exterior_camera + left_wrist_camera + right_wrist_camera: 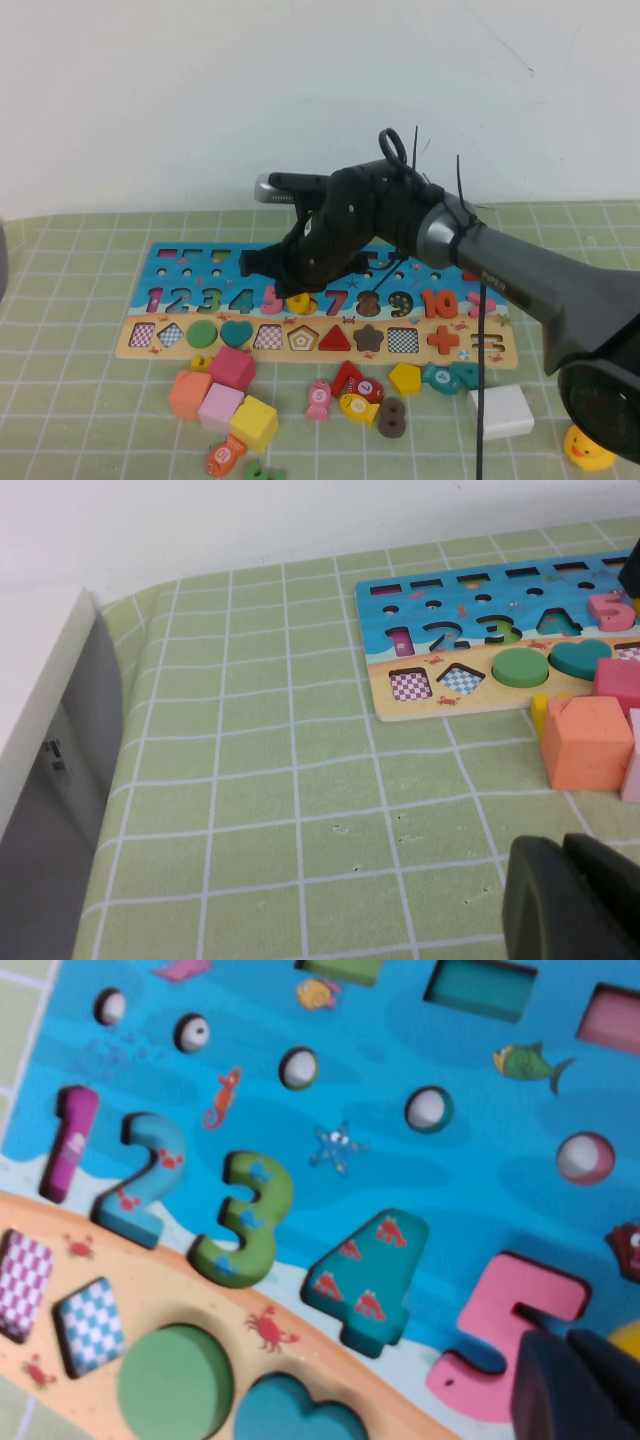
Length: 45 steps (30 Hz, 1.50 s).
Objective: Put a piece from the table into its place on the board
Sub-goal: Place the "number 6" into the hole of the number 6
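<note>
Left gripper [575, 900] sat parked high, jaws together; right gripper [298, 292], pressed shut, met the piece [299, 303] on the board [160, 260].

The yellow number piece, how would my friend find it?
Find the long blue board on the green checked cloth, then follow its number row to between the pink 5 and red 7. The yellow piece sits there under the shut right gripper, the row's only yellow numeral.

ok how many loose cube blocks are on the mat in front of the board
5: orange, magenta, pale pink and yellow clustered front left, white front right. The arm may hide more.
</note>
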Each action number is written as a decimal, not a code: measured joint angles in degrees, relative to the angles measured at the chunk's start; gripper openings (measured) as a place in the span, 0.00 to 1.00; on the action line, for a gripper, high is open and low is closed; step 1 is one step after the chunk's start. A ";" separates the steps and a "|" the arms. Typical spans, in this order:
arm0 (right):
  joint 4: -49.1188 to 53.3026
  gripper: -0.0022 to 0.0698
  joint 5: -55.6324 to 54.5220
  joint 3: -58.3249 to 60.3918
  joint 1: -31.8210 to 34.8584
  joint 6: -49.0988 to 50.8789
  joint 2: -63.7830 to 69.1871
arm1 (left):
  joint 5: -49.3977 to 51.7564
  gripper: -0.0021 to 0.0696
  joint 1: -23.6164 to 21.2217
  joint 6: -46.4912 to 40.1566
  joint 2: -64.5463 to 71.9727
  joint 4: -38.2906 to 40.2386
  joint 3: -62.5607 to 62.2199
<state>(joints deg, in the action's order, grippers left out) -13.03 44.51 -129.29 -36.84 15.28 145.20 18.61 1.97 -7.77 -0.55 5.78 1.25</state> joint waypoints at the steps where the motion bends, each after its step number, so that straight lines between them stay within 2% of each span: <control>1: 0.09 0.03 0.13 0.00 0.00 0.00 0.23 | 0.00 0.03 0.00 0.00 0.00 0.00 0.00; 27: 4.77 0.03 0.25 0.00 0.00 5.58 0.00 | 0.00 0.03 0.00 0.00 0.00 0.00 0.00; 45: 3.95 0.03 -3.06 0.00 -0.55 -2.94 0.00 | 0.00 0.03 0.00 0.00 0.00 0.00 0.00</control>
<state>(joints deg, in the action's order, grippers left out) -9.07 41.45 -129.29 -37.39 12.34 145.20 18.61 1.97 -7.77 -0.55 5.78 1.25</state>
